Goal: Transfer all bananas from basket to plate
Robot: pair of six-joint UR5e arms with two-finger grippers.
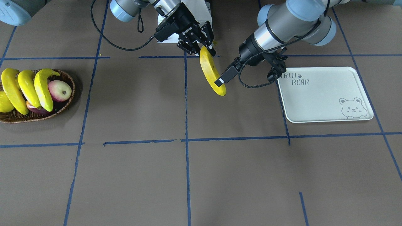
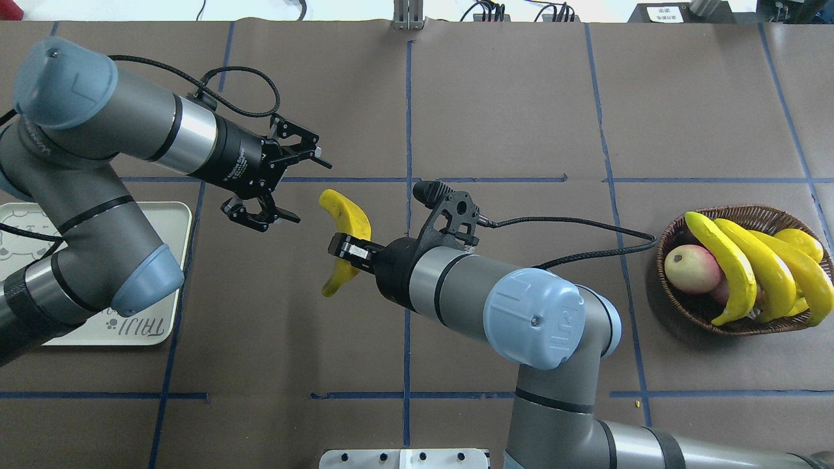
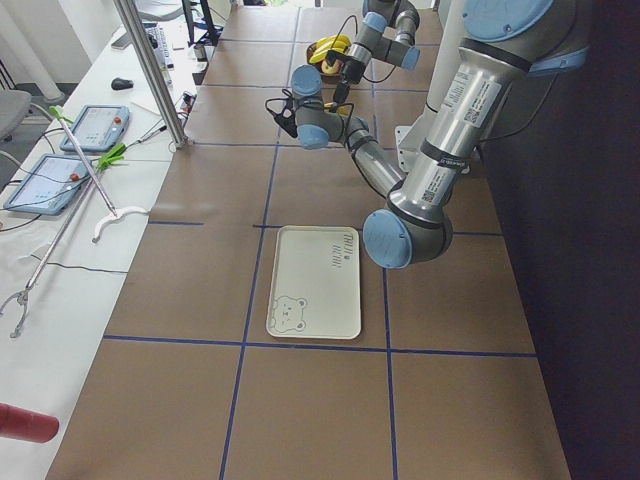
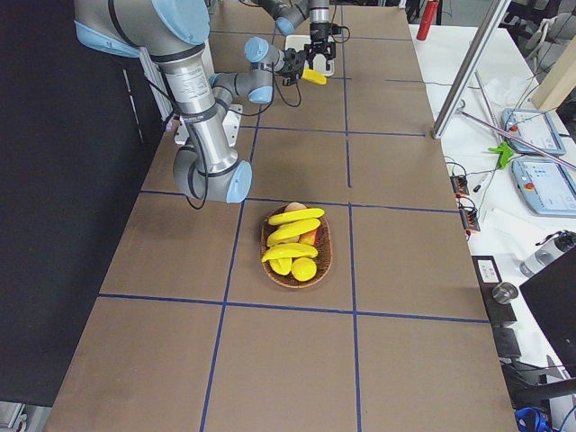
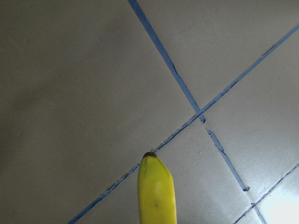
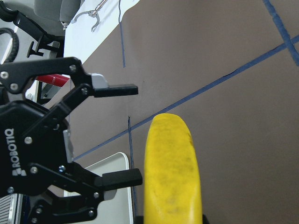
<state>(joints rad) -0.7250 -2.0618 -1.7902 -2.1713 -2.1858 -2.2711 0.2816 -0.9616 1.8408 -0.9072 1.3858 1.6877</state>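
My right gripper (image 2: 346, 253) (image 1: 203, 50) is shut on one yellow banana (image 2: 344, 215) (image 1: 212, 73) near its robot-side end and holds it above the table's middle. The banana also shows in the right wrist view (image 6: 173, 172) and its tip in the left wrist view (image 5: 156, 191). My left gripper (image 2: 296, 185) (image 6: 138, 133) is open and empty, close beside the banana's free end, on the plate side. Three bananas (image 2: 762, 273) (image 1: 28, 89) lie across the wicker basket (image 2: 663, 260) (image 1: 69, 82). The white plate (image 1: 323, 100) (image 2: 166, 225) holds nothing; my left arm hides part of it in the overhead view.
The basket also holds a pink-green round fruit (image 1: 59, 91) (image 2: 690, 268), a short yellow fruit (image 2: 800, 242) and a dark red one (image 1: 36, 109). Blue tape lines (image 1: 186, 125) cross the brown table. A side bench with tablets (image 3: 90, 130) runs along the far edge.
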